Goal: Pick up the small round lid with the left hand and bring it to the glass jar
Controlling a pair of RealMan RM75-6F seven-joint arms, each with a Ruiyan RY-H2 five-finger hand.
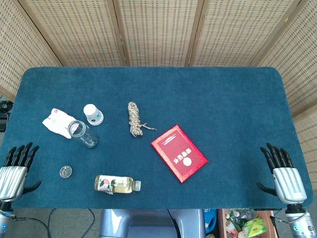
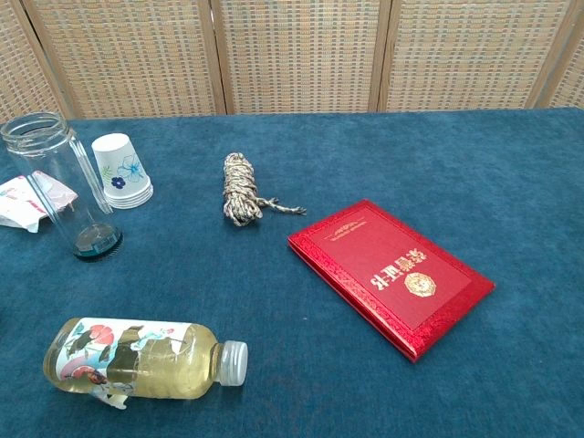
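Lid (image 1: 66, 171) untouched — left hand (image 1: 15, 172) empty.

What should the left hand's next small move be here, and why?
Probably reach the left hand rightward over the small round lid. The hand looks open at the table's near-left edge, holding nothing, and the lid lies flat and untouched beside it, nearer than the upright glass jar.

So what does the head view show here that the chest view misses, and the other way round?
Only the head view shows both hands, the left hand and right hand, open at the table's near corners, and the small round lid. Only the chest view shows the upright glass jar side-on and the paper cup's flower print. Both show the rope bundle, red booklet, lying bottle and white packet.
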